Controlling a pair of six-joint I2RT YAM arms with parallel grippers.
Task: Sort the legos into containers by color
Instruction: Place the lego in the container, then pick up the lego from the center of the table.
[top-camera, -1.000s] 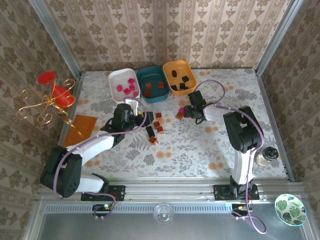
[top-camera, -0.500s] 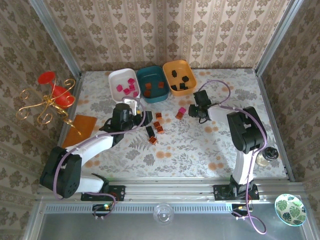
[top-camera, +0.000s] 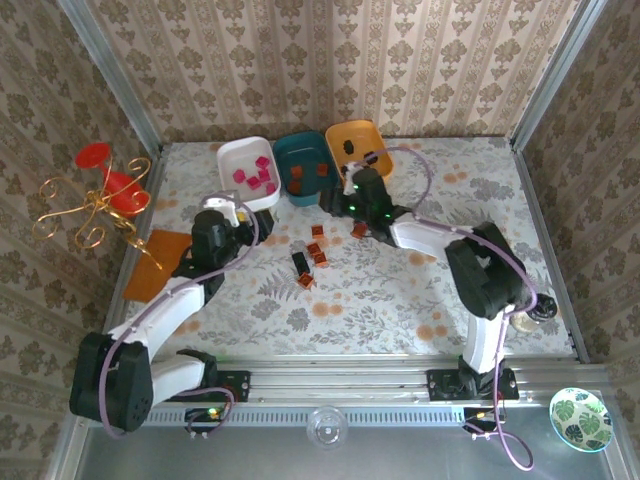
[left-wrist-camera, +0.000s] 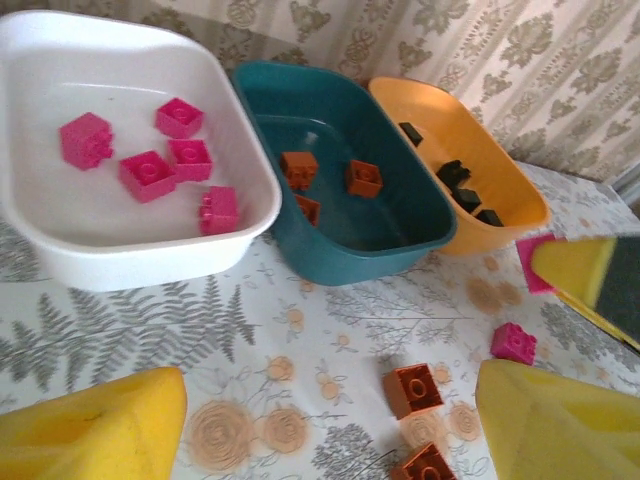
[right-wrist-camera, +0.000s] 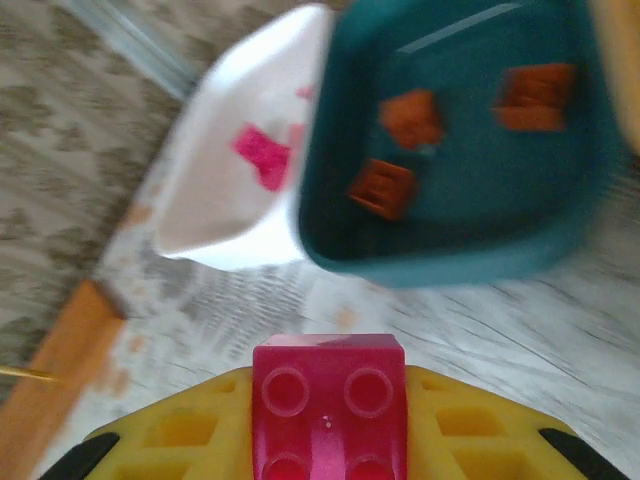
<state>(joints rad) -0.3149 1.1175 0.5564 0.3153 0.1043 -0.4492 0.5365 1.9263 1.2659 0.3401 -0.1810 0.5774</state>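
From above, three shallow trays sit side by side at the far end of the flower-patterned worktop (top-camera: 420, 290). A white plastic tray (top-camera: 238, 157) on the left holds small magenta plastic blocks (top-camera: 252, 174). A dark teal plastic tray (top-camera: 300, 150) in the middle holds orange-red plastic blocks (top-camera: 296, 179), and an orange plastic tray (top-camera: 362, 132) on the right holds black plastic blocks (top-camera: 368, 158). The right tool (top-camera: 340, 196) reaches across to the near rim of the teal tray. The left tool (top-camera: 228, 206) hangs over the worktop just in front of the white tray. Between the arms lie loose orange-red blocks and one black block (top-camera: 299, 263).

From the left wrist, the left tool (left-wrist-camera: 330, 410) has its yellow fingers (left-wrist-camera: 100, 430) apart, with nothing between them. Ahead, the white tray (left-wrist-camera: 100, 265) holds five magenta blocks, the teal tray (left-wrist-camera: 360, 262) three orange-red ones, and the orange tray (left-wrist-camera: 500, 235) several black ones. A loose magenta block (left-wrist-camera: 513, 342) and two orange-red blocks (left-wrist-camera: 412, 388) lie close by on the worktop.

From the right wrist the picture is blurred. The right tool (right-wrist-camera: 328, 430) is clamped on a magenta studded block (right-wrist-camera: 328, 385), studs up, between its yellow fingers (right-wrist-camera: 190, 440). The block hangs over the worktop, short of the teal tray's (right-wrist-camera: 450, 265) near wall, with the white tray (right-wrist-camera: 230, 245) to its left
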